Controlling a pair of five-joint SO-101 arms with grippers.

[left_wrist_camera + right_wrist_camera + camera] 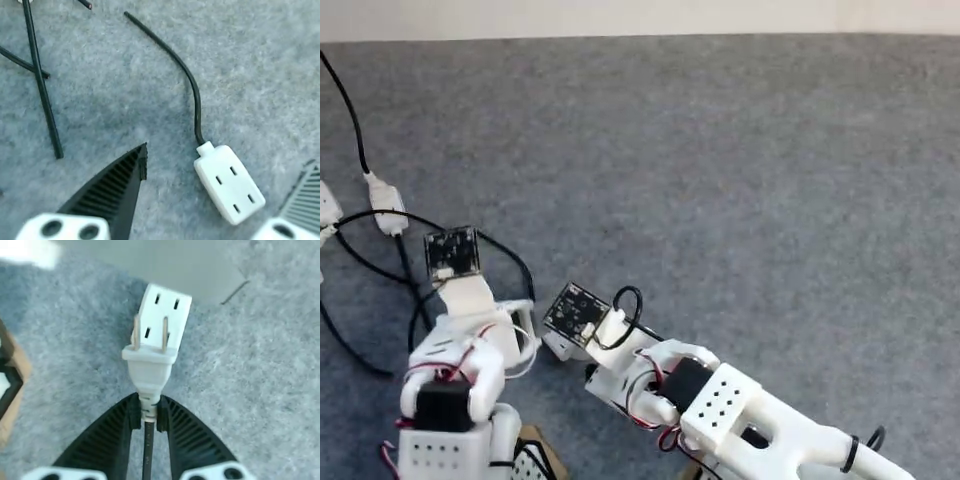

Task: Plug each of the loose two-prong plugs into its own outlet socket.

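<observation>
My right gripper (pixel 146 412) is shut on the neck of a white two-prong plug (pixel 149 365), where its black cord leaves it. The prongs point at a white outlet socket (pixel 167 307) lying on the grey mat just beyond; they overlap its face and I cannot tell whether they touch it. In the left wrist view a white outlet socket (pixel 229 182) with a black cord (pixel 192 85) lies on the mat between the spread fingers of my left gripper (pixel 228 159), which is open and holds nothing. Both arms sit close together at the near edge (pixel 575 312).
Loose black cables (pixel 40 85) cross the mat on the left. Another white plug (pixel 386 207) on a black cable lies at the far left, with a white piece (pixel 325 205) at the edge. A brown board (pixel 10 375) lies beside the right gripper.
</observation>
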